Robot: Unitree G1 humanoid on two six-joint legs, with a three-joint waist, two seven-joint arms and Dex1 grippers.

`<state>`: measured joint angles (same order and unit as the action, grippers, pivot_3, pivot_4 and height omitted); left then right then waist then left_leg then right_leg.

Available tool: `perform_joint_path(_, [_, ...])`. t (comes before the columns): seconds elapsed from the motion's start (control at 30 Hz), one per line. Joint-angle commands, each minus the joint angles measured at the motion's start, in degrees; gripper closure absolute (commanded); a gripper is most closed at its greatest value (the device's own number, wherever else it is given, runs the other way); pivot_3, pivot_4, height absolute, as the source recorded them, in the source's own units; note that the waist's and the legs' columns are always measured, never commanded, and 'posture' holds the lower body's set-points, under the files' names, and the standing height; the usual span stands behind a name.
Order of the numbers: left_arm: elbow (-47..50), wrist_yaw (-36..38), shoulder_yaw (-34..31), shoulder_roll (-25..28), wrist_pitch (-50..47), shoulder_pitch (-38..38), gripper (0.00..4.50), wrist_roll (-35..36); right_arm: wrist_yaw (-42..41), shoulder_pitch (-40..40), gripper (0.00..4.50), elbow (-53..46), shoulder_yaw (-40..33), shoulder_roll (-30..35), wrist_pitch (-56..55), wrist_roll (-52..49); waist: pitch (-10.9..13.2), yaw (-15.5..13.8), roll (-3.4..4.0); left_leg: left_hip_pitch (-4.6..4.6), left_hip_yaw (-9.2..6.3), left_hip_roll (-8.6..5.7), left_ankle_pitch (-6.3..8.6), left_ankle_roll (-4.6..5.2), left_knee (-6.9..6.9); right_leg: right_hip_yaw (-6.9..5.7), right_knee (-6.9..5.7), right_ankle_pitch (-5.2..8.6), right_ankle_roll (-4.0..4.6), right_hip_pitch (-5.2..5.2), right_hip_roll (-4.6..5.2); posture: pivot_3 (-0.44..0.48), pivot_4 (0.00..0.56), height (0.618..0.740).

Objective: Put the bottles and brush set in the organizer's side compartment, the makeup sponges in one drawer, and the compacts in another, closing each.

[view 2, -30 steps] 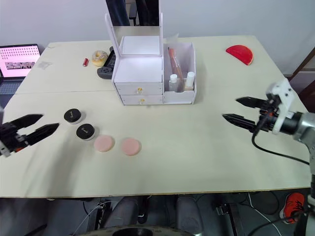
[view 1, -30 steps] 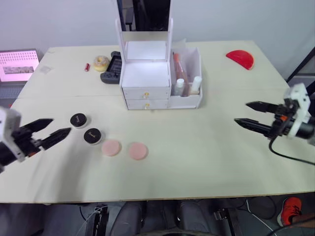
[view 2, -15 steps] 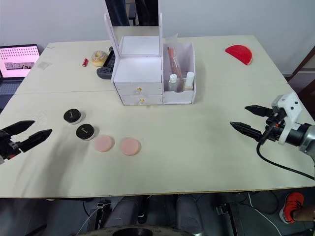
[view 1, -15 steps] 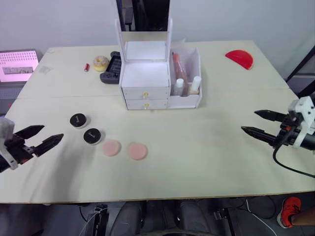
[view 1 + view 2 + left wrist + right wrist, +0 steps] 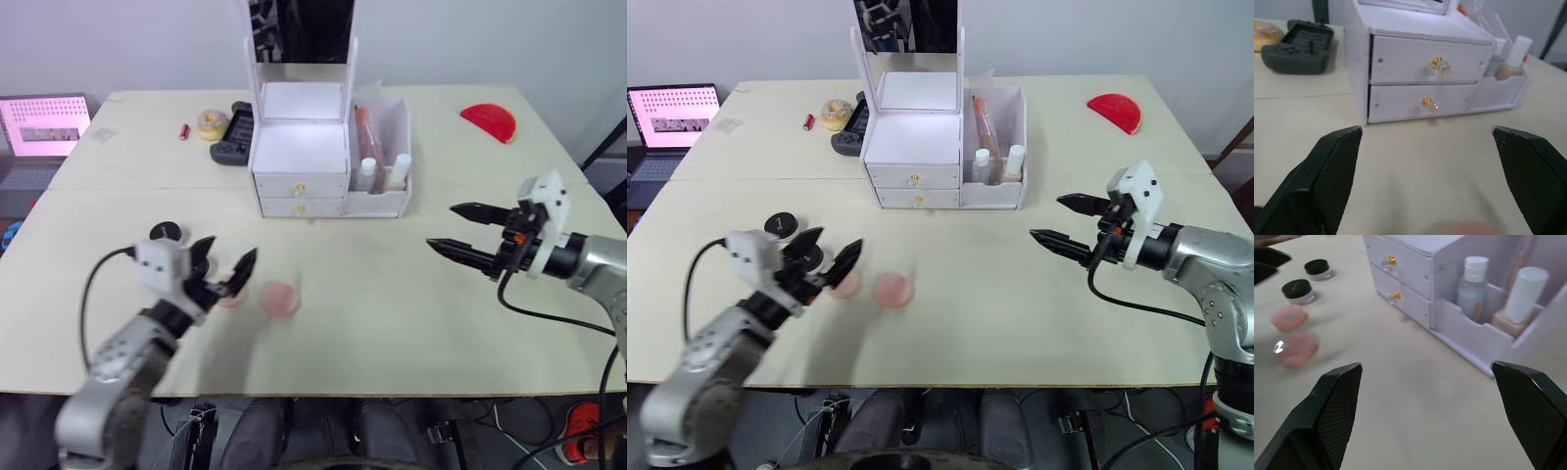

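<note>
The white organizer [image 5: 299, 168] stands at the back centre with both drawers [image 5: 1425, 61] shut. Its side compartment [image 5: 384, 201] holds two bottles [image 5: 1472, 281] and the brush set [image 5: 363, 132]. Two pink makeup sponges [image 5: 280, 299] lie in front of it, and two black compacts [image 5: 1298, 290] lie to their left. My left gripper [image 5: 228, 252] is open, low over the left sponge [image 5: 844, 284] and the nearer compact. My right gripper [image 5: 443, 226] is open above the table, right of the organizer, holding nothing.
A laptop [image 5: 44, 122] sits at the far left. A doughnut [image 5: 209, 123], a small red item [image 5: 184, 130] and a black device [image 5: 233, 132] lie behind and left of the organizer. A red half-round object [image 5: 488, 119] lies at the back right.
My left arm has swung in from the far left to the sponges and compacts. My right gripper has moved left and forward toward the organizer. The camera has shifted. Both grippers stay open.
</note>
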<state>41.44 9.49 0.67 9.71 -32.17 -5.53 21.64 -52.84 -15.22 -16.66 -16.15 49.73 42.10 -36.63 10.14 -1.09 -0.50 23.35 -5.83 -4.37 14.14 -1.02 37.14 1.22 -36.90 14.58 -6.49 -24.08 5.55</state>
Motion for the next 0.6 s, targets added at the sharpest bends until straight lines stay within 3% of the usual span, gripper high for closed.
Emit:
perform_joint_path(0.03, [-2.51, -5.11, 8.97, -2.33, 5.23, 3.91, 0.0, -9.84, 0.4, -3.08, 0.03, -0.25, 0.5, 0.49, 0.37, -0.74, 0.01, 0.02, -0.02, 0.0, -0.01, 0.0, 0.0, 0.0, 0.02, -0.02, 0.0, 0.0, 0.0, 0.01, -0.02, 0.0, 0.15, 0.74])
perform_joint_path(0.23, [-13.86, -12.31, 12.15, -10.68, 8.03, 13.58, 0.0, -16.6, -0.08, -5.73, 0.03, 1.78, 0.95, 1.63, 0.63, -0.47, 0.0, 0.17, -0.02, 0.0, -0.03, 0.02, 0.0, 0.02, 0.01, -0.11, 0.0, -0.01, -0.03, 0.01, -0.06, 0.0, 0.15, 0.74])
perform_joint_path(0.6, [-32.15, -14.27, 10.21, -15.04, 18.15, 24.54, 0.0, -21.36, -0.26, -5.86, 0.03, 1.6, 0.65, 1.79, 0.4, -0.74, 0.01, 0.2, -0.03, 0.01, -0.04, 0.0, 0.01, 0.04, 0.04, -0.12, -0.01, -0.08, -0.17, 0.01, -0.06, 0.0, 0.15, 0.74])
